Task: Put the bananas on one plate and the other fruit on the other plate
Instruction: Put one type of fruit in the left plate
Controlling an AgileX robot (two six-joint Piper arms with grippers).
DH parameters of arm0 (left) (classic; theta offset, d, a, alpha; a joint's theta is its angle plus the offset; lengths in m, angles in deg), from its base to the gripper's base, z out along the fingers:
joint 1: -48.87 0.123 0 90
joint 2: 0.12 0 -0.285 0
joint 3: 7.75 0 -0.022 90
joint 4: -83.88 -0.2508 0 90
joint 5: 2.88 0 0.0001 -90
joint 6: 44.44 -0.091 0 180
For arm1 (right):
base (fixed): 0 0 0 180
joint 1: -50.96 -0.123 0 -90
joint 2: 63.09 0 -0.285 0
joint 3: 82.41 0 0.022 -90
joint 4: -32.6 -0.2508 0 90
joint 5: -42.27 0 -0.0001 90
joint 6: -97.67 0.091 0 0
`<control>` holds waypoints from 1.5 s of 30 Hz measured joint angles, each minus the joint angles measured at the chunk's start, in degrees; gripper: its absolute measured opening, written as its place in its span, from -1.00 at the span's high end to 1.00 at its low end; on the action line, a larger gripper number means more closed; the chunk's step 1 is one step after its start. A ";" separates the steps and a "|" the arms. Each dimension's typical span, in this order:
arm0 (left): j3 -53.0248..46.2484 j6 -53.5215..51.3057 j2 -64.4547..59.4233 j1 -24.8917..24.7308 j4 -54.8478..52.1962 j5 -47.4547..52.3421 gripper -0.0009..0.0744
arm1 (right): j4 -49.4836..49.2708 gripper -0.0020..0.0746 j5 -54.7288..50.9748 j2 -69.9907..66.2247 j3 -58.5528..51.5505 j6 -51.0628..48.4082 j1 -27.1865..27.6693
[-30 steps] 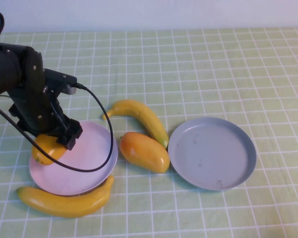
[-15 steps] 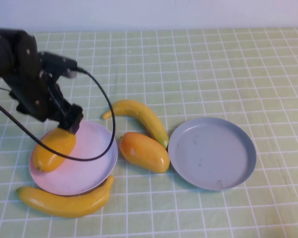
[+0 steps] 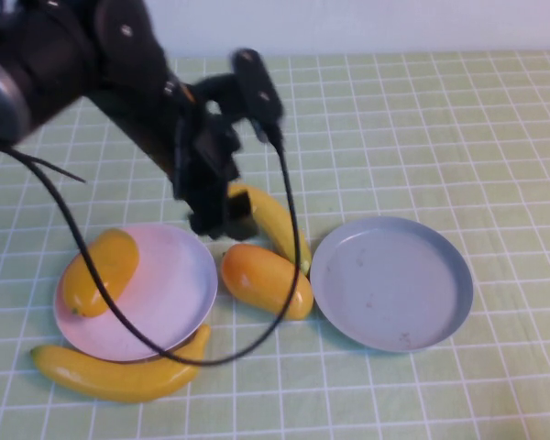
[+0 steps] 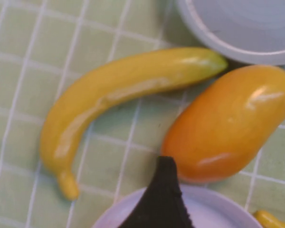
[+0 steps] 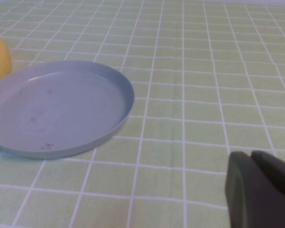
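Observation:
One mango [image 3: 99, 271] lies on the left side of the pale pink plate [image 3: 165, 293]. The second mango [image 3: 266, 280] lies on the table between the pink plate and the grey-blue plate [image 3: 391, 281], which holds nothing. One banana [image 3: 277, 223] lies behind that mango, partly hidden by my left arm. The other banana [image 3: 119, 371] lies in front of the pink plate. My left gripper [image 3: 218, 223] hangs open and empty above the pink plate's right rim, beside the second mango [image 4: 228, 123] and the back banana [image 4: 118, 90]; one finger [image 4: 162, 194] shows. My right gripper [image 5: 251, 154] is shut and empty, low over the cloth right of the grey-blue plate [image 5: 61, 111].
A green checked cloth [image 3: 422, 128] covers the table. The left arm's black cable [image 3: 289, 266] loops down over the second mango and the pink plate's front rim. The right arm is out of the high view.
My left gripper has let go of the mango, which now lies on the pink plate. The left arm has risen and swung right, over the back banana and the second mango.

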 joint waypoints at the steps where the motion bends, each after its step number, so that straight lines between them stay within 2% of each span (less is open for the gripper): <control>1: 0.09 -2.79 -0.53 -1.46 0.12 0.03 -0.51 | 0.00 0.99 0.00 0.00 0.00 0.00 0.00; 7: 0.12 -17.11 -5.21 -7.24 -0.25 0.12 -0.46 | 0.00 0.99 0.00 0.00 0.00 0.00 0.00; 16: 0.12 -22.21 -11.33 -8.94 -3.31 -1.08 -0.46 | 0.00 0.99 0.00 0.00 0.00 0.00 0.00; 32: 0.37 -23.07 -15.70 -8.94 -6.61 -3.23 -0.46 | 0.00 0.99 0.00 0.00 0.00 0.00 0.00; 37: 0.47 -22.89 -15.80 -8.94 -6.61 -2.87 -0.38 | 0.00 0.99 0.00 0.00 0.00 0.00 0.00; 45: 0.35 -14.56 -13.18 -8.94 -7.31 2.26 -0.38 | 0.00 0.99 0.00 0.00 0.00 0.00 0.00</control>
